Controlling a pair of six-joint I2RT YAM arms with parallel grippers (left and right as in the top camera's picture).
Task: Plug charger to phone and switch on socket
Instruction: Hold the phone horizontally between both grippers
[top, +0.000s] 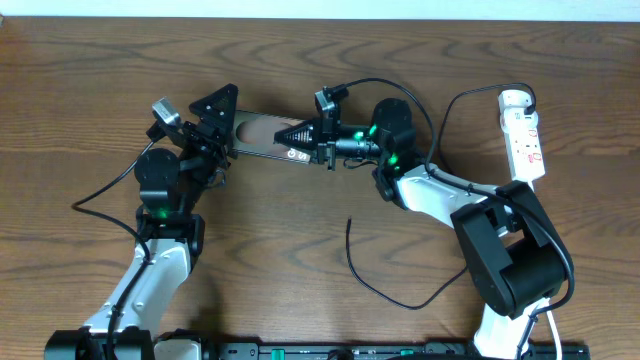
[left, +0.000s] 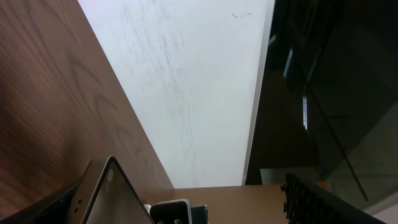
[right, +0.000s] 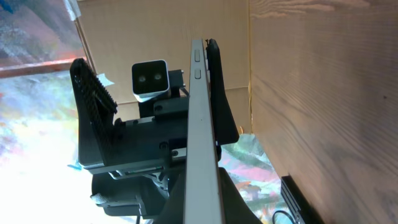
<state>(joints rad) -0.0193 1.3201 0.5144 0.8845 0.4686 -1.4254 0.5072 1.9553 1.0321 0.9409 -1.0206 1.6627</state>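
Note:
The phone (top: 262, 135) is held off the table at the back centre, and my right gripper (top: 303, 143) is shut on its right end. In the right wrist view the phone (right: 200, 124) runs edge-on up from between my fingers. My left gripper (top: 218, 132) stands open around the phone's left end. One of its fingers (right: 222, 99) lies against the phone's far side and the ridged finger (right: 93, 93) stands well apart. The charger (top: 372, 285) lies loose on the table, its free tip (top: 349, 222) near the middle. The socket (top: 523, 135) lies at the far right.
The right arm's white and black base (top: 510, 255) stands between the charger's loop and the socket. A thin black cable (top: 100, 192) trails left from the left arm. In the left wrist view the phone's corner (left: 112, 196) shows low left, and a wall rises past the table's far edge.

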